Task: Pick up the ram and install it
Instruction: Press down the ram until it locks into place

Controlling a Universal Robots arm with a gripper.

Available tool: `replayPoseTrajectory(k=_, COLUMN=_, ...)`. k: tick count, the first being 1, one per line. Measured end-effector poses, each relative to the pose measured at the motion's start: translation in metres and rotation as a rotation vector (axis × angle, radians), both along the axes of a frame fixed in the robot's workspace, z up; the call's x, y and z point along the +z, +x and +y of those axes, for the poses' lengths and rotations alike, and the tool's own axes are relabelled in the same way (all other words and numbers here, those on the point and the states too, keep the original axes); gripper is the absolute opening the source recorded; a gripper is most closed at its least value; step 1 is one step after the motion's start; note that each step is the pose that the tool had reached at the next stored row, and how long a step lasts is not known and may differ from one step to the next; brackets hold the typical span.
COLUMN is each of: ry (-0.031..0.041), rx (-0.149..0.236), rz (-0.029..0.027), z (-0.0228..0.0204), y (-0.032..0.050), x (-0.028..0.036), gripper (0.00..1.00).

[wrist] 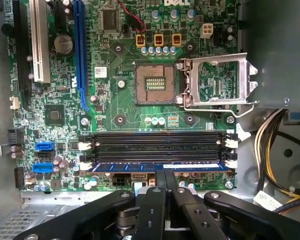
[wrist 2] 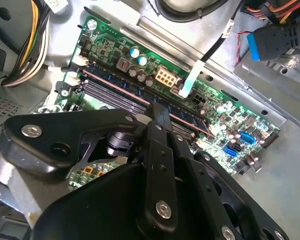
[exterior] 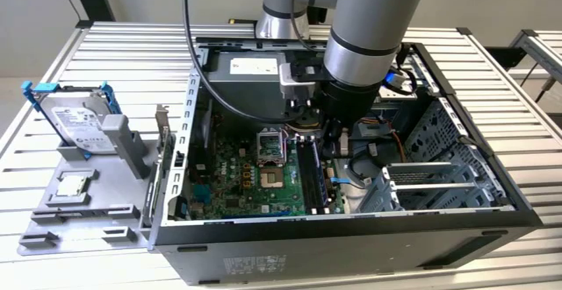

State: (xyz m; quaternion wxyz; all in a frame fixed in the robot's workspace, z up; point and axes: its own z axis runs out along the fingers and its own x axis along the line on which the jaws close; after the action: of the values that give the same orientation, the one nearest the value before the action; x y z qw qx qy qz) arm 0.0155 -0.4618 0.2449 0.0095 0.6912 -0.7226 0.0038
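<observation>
The ram (wrist: 190, 165) is a long dark stick with blue chips, standing in the motherboard slot closest to my gripper. It also shows in the second wrist view as the ram (wrist 2: 125, 86) and in the exterior view as the ram (exterior: 314, 175). My gripper (wrist: 165, 174) is shut, its two black fingers pressed together, with the tips on the stick's top edge near its middle. In the second wrist view the gripper (wrist 2: 157, 107) meets the stick from above. The exterior view has the gripper (exterior: 330, 142) down inside the open computer case (exterior: 351, 237).
The other memory slots (wrist: 155, 142) lie beside the stick. The processor socket (wrist: 152, 84) is bare and its metal frame (wrist: 217, 80) is flipped open. Cables (exterior: 386, 152) and a drive cage (exterior: 439, 185) crowd the exterior view's right. Outside the case, a grey tray (exterior: 105, 171) holds a hard drive (exterior: 79, 122) and a square chip (exterior: 70, 185).
</observation>
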Motion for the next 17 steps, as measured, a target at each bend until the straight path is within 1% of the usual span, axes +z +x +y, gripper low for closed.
replayPoseTrajectory(k=9, ry=0.0, rx=0.003, rz=0.0, z=0.0, y=0.0, x=0.0, gripper=0.0)
replayPoseTrajectory(k=17, ry=0.0, rx=0.021, rz=0.0, z=0.0, y=0.0, x=-0.0002, gripper=0.0)
